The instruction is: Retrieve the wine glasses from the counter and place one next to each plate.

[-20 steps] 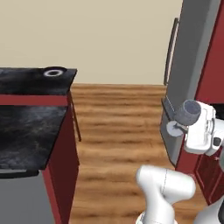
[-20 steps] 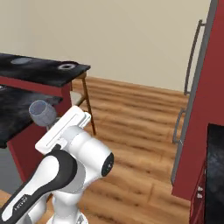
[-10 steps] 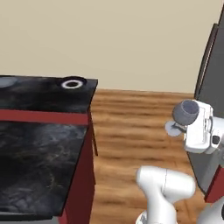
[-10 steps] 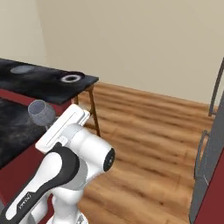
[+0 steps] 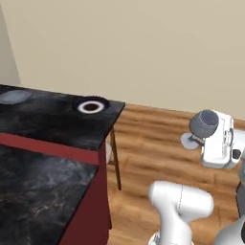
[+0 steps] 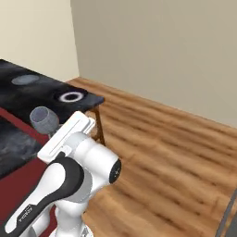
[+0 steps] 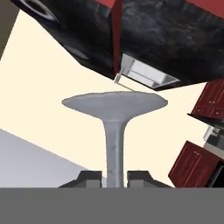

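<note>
Your gripper [image 7: 114,176] is clamped on a wine glass [image 5: 204,125] by its stem (bowl upright), well right of the blue-rimmed plate [image 5: 91,106].

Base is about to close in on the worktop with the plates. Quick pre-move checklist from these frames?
1. Wine glass in the gripper: ok, fingers clamp the stem in the hand view.
2. Glass whole: ok, bowl, stem and foot all show intact.
3. Glass clear of the worktop: ok, it hangs over the wood floor, apart from the edge.
4. Blue-rimmed plate located: ok, near the worktop's corner.
5. Grey plate located: ok, further along the same worktop.
6. Second glass already placed by a plate: cannot tell, no glass stands by either plate in these views.
</note>
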Robot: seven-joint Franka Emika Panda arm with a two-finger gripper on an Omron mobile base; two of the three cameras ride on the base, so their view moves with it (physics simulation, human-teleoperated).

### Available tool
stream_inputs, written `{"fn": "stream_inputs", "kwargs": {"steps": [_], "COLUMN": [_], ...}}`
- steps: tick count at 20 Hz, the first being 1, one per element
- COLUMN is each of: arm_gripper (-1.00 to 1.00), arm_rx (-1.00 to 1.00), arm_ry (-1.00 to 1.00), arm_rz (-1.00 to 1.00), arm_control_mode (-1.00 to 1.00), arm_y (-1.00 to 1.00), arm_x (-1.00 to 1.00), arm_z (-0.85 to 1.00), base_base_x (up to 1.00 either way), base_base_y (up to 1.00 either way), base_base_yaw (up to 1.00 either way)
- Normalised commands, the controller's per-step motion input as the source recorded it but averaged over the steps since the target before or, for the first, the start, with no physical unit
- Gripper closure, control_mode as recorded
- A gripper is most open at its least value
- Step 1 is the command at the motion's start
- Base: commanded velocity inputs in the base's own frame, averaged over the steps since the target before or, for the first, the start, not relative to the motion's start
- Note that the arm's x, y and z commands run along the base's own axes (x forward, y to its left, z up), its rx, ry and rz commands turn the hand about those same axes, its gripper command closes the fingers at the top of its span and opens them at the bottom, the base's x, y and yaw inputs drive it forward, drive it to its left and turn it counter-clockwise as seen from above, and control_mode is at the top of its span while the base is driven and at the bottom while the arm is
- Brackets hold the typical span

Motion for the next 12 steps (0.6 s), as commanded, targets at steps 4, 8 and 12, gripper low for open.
{"fn": "stream_inputs", "kwargs": {"steps": [4,8,12], "arm_gripper": [1.00,1.00,1.00], "arm_rx": [0.00,0.00,0.00], "arm_ry": [0.00,0.00,0.00], "arm_rz": [0.00,0.00,0.00], "arm_control_mode": [1.00,1.00,1.00], "arm_y": [0.00,0.00,0.00], "arm_x": [0.00,0.00,0.00], "arm_z": [0.00,0.00,0.00], "base_base_x": [1.00,1.00,0.93], "base_base_y": [-0.43,-0.37,-0.39], "base_base_yaw": [0.62,0.72,0.72]}}
